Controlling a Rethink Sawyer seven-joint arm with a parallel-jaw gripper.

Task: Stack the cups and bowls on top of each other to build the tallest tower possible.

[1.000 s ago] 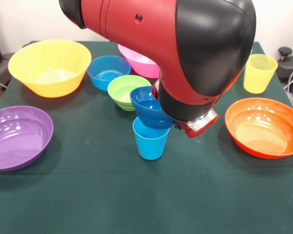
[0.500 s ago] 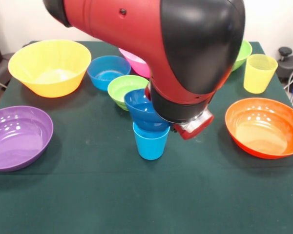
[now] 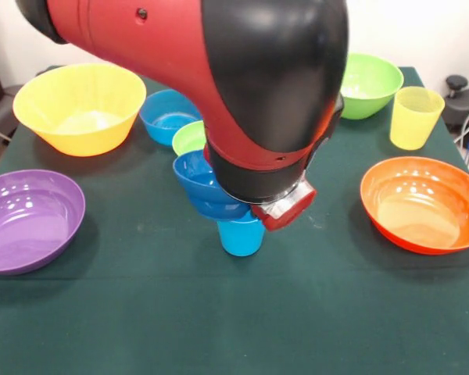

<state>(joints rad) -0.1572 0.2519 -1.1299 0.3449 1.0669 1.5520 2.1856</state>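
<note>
While the dark blue bowl (image 3: 202,184) is held tilted above the light blue cup (image 3: 241,235) at mid-table, we see the big red-and-black arm (image 3: 242,86) looming right over it; the jaws are closed on the bowl. Around them: lime bowl (image 3: 189,137), yellow bowl (image 3: 78,105), purple bowl (image 3: 27,219), orange bowl (image 3: 422,205), yellow cup (image 3: 414,117).

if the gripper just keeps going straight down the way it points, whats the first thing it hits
The gripper itself is mostly hidden behind the arm, so its exact line is a guess. It holds the dark blue bowl above the light blue cup; the cup would likely be met first.
</note>
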